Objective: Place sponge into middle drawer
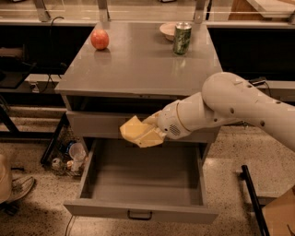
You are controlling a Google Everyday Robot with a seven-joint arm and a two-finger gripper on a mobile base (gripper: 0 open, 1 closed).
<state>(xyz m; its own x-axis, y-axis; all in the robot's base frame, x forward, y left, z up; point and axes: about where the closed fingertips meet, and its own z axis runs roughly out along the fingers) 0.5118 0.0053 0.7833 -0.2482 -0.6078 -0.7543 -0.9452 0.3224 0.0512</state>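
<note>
My gripper [151,132], at the frame's centre, is clamped around the sponge [132,130]. The sponge hangs over the back of the open middle drawer [101,210], low in the frame. Toward the upper right, the green can [181,38] has lettering too small to read.

A grey counter [138,69] stands in the middle of the room. Soft light shines on its flat top. The pincer [153,128] hangs in front of the counter, closed on the sponge [133,130], above the open middle drawer [138,214].

The floor [41,207] is pale with lots of little dark specks. Behind the counter are long dark shelves [32,46], and metal posts [103,8] stand up at the back. On the floor to the left lies a small heap of cups and bottles [69,156], with a shoe [16,189] near it. To the right are a black bar [253,203] and a brown box [279,216].
</note>
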